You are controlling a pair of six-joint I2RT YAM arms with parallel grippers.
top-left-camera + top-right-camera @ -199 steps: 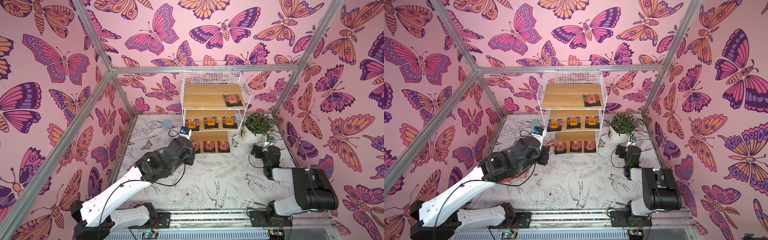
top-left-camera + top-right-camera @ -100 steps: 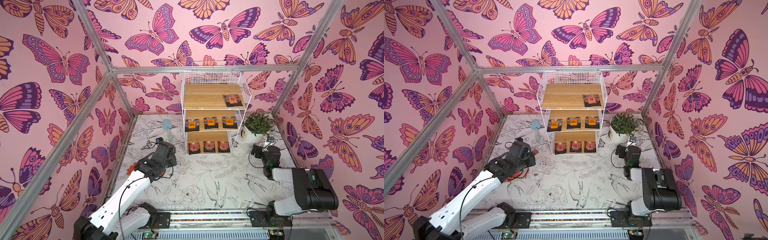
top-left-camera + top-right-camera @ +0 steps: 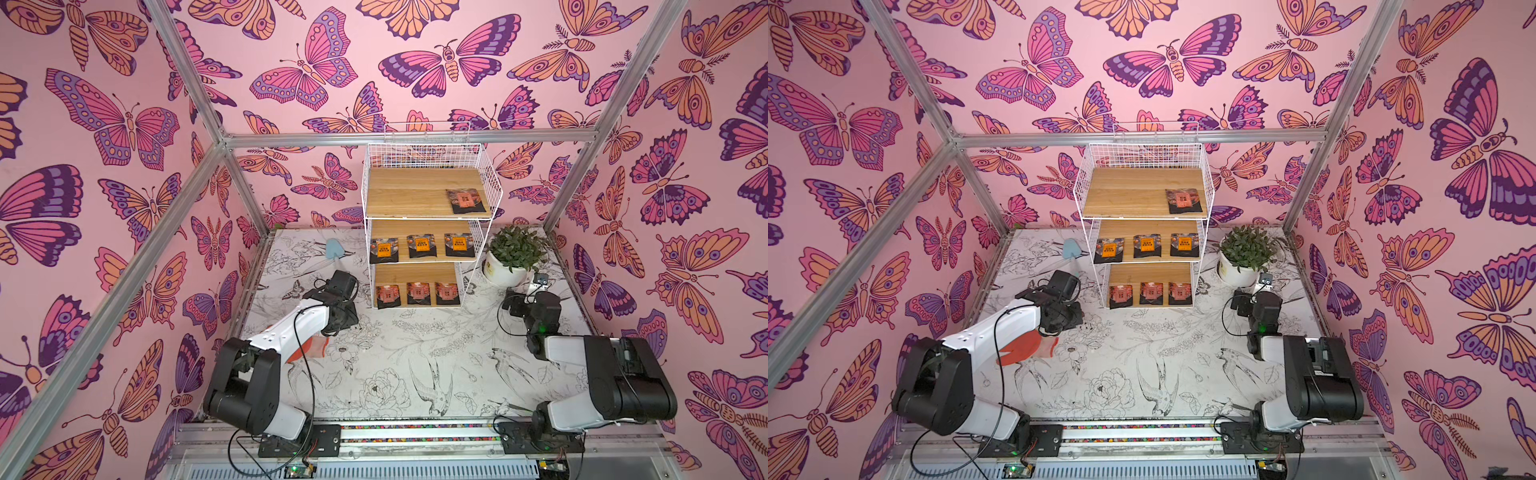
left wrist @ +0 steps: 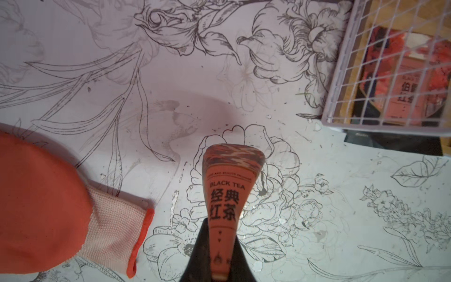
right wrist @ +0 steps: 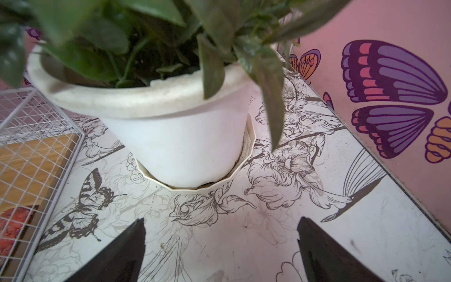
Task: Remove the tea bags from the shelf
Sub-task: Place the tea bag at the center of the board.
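Note:
The shelf (image 3: pixel 415 195) (image 3: pixel 1129 191) stands at the back of the table. One of the tea bags (image 3: pixel 466 201) lies on its top board, three (image 3: pixel 421 246) on the middle board and three (image 3: pixel 417 293) on the bottom board. My left gripper (image 4: pixel 220 225) is shut on another tea bag (image 4: pixel 228 193), which is pinched upright just above the table. In both top views this gripper (image 3: pixel 341 321) (image 3: pixel 1061 318) points down, left of the shelf's bottom tier. My right gripper (image 5: pixel 220 234) (image 3: pixel 515 305) is open and holds nothing, low over the table right of the shelf.
An orange rubber glove (image 4: pixel 48 207) (image 3: pixel 309 348) lies on the table beside and partly under my left arm. A potted plant (image 3: pixel 505 272) (image 5: pixel 175 136) stands right of the shelf, directly in front of my right gripper. A pale blue small item (image 3: pixel 333 249) lies at the back left.
My left arm has drawn back from the shelf's lower left side and dropped toward the table by the glove, the tea bag in its jaws. The right arm has not moved.

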